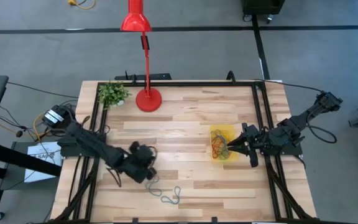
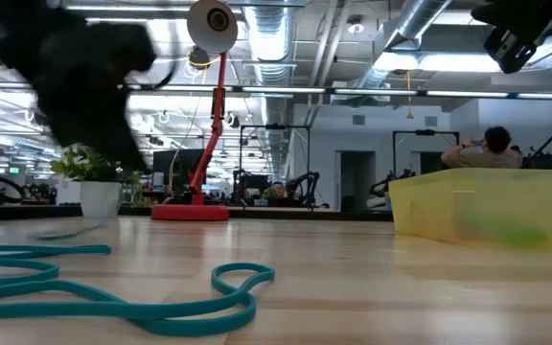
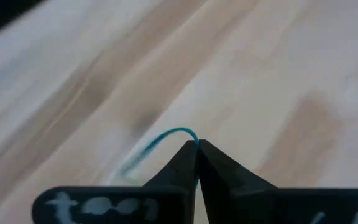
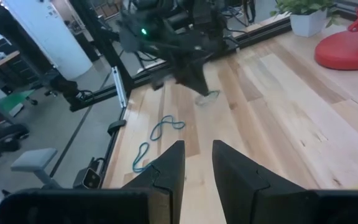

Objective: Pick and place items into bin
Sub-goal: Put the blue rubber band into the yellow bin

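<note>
Between the closed fingertips of the left gripper [image 3: 197, 147] a teal loop [image 3: 166, 138] is pinched above the table [image 1: 185, 124]. More teal loops [image 1: 169, 196] lie just beside it. The right gripper [image 1: 232, 147], fingers apart, hovers over the bin [image 1: 224, 132].

closed tool [image 4: 197, 163] above teal loops [image 4: 155, 138]
</note>
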